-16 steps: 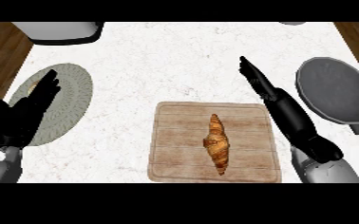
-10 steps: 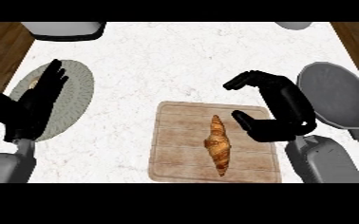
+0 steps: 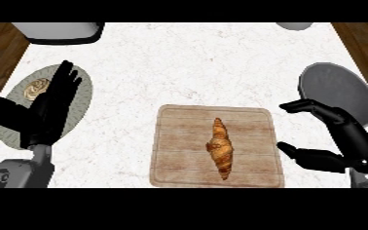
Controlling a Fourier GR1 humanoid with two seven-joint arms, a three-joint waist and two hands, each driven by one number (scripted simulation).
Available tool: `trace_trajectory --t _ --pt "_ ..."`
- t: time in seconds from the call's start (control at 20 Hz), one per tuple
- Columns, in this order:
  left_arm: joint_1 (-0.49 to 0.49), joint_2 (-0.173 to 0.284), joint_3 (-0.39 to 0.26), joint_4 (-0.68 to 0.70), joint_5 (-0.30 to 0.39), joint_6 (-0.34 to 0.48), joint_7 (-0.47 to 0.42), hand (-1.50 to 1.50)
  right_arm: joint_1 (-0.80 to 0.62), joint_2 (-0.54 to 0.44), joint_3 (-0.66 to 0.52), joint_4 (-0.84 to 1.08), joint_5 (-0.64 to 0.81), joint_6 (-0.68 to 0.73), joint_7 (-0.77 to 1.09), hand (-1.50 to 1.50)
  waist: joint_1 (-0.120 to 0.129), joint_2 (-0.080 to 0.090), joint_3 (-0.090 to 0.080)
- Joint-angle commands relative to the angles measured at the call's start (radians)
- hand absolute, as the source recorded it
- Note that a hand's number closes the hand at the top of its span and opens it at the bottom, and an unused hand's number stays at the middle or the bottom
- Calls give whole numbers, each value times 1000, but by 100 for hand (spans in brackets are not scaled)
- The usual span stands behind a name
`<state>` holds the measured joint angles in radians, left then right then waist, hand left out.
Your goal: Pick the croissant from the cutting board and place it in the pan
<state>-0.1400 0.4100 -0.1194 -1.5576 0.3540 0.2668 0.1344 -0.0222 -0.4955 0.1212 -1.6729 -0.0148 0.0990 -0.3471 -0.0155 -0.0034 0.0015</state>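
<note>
A golden-brown croissant [image 3: 221, 147] lies lengthwise in the middle of the wooden cutting board [image 3: 179, 151] at the counter's near centre. The dark grey pan [image 3: 332, 83] sits at the right edge, partly cut off. My right hand [image 3: 332, 141] hovers just right of the board between board and pan, fingers and thumb spread apart, holding nothing. My left hand [image 3: 52, 105] rests open at the left, fingers straight, over a grey-green plate.
A grey-green plate [image 3: 79, 85] at the left carries a small round pastry [image 3: 36, 89]. A light grey container [image 3: 57, 30] stands at the back left and a pale rounded object [image 3: 295, 25] at the back right. Wooden floor shows past both counter sides.
My right hand has drawn back toward the lower right, off the board's edge, its fingers now spread wide. The left hand shifted slightly. The croissant has not moved.
</note>
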Motion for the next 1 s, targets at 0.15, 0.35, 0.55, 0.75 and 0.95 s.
trace_trajectory --t 0.15,0.35,0.55,0.75,0.95 --pt "18 -26 -1 -41 -19 2 18 0 37 -133 -32 -62 161 36 -52 -150 14 1 -2" --pt "-27 2 38 6 -14 -50 28 0 -87 -147 2 -156 172 106 143 -150 18 3 -2" --pt "0 -20 15 -32 -18 -38 38 0 -206 -176 114 -176 313 143 315 -150 36 2 -3" --pt "-32 -46 13 12 -38 -33 31 0 -334 -155 189 -155 383 230 450 -150 32 4 -3" --pt "-34 -74 -2 -4 -55 -8 42 0 -390 -105 331 -147 452 334 573 -150 32 4 -3"
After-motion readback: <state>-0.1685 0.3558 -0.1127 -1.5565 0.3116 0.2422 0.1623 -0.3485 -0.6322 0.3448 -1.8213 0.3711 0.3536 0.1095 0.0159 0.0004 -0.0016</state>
